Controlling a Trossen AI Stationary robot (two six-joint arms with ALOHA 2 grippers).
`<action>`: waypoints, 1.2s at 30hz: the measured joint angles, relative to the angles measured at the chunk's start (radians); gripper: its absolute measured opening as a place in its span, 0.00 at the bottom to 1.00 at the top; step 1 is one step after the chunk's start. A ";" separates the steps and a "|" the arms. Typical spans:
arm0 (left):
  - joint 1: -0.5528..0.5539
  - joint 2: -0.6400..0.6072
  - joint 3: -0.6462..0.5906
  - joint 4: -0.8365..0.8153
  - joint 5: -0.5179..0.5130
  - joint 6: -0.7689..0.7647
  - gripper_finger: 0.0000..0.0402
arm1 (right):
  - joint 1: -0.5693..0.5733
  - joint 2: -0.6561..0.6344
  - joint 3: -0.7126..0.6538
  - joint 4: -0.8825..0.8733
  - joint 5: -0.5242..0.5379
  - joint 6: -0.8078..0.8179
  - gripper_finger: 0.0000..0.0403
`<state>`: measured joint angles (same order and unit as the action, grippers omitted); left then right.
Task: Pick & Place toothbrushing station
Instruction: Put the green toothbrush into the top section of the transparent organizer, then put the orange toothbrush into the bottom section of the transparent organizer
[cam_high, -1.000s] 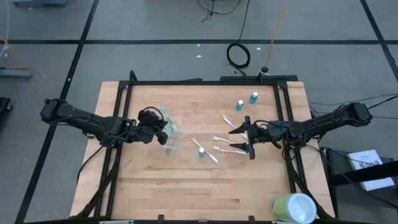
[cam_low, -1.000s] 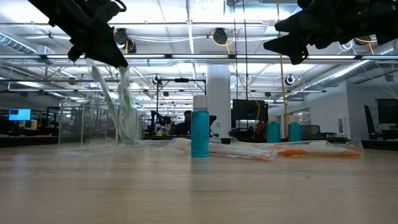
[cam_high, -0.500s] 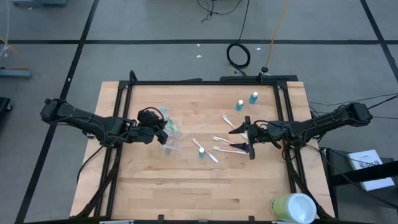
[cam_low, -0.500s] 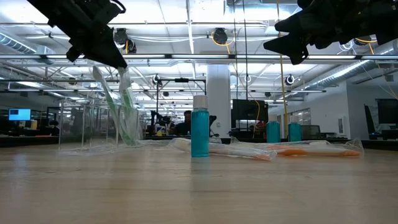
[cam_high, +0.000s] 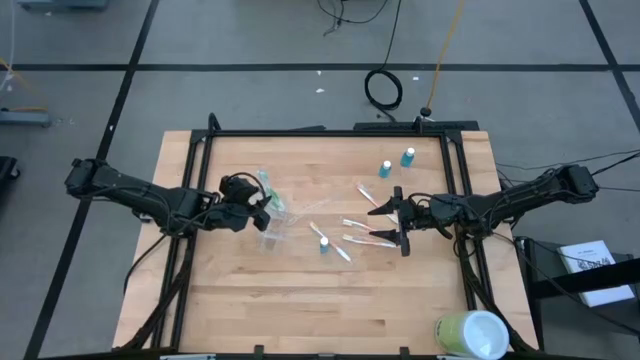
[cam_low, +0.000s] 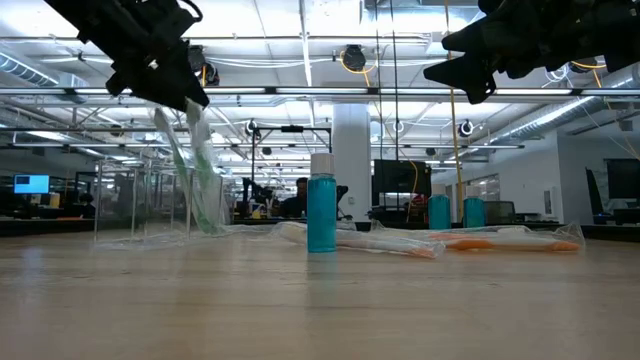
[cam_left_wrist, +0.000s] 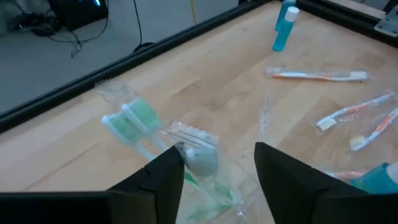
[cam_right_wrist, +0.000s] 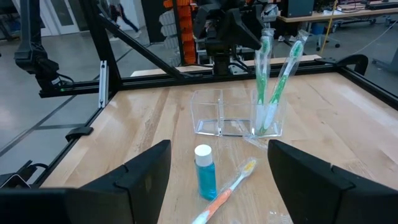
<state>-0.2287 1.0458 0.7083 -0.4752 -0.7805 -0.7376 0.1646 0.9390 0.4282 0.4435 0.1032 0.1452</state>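
Toothbrushes, two green ones (cam_right_wrist: 273, 81), stand in the clear holder (cam_right_wrist: 239, 112) centre-left; left gripper (cam_high: 262, 206) hovers above, jaws parted, holding nothing. Right gripper (cam_high: 385, 222) waits open, empty, over wrapped brushes (cam_high: 357, 232) and blue tubes (cam_high: 396, 163) not yet placed.

Left tool (cam_left_wrist: 214, 165) fingers parted, right tool (cam_high: 384, 222) spread wide, both raised

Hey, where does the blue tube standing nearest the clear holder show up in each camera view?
High view: the blue tube stands mid-table, right of the clear holder.
Low view: at centre, upright, white cap on top.
Left wrist view: only a blue edge at the lower right corner, probably this tube.
Right wrist view: low centre, in front of the holder.
Shared landmark: the clear holder with green toothbrushes.
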 joint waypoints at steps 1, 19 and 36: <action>0.000 0.000 0.005 0.001 -0.007 0.003 0.51 | 0.000 0.000 0.000 0.000 0.000 0.000 0.64; -0.003 -0.001 0.162 -0.026 -0.051 0.236 0.52 | 0.000 0.000 0.000 -0.009 0.000 0.000 0.64; -0.165 -0.021 0.167 0.244 0.100 0.494 0.52 | 0.000 0.000 0.000 -0.060 -0.004 0.080 0.64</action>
<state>-0.3937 1.0251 0.8749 -0.2313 -0.6808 -0.2435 0.1650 0.9390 0.4282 0.3830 0.0994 0.2247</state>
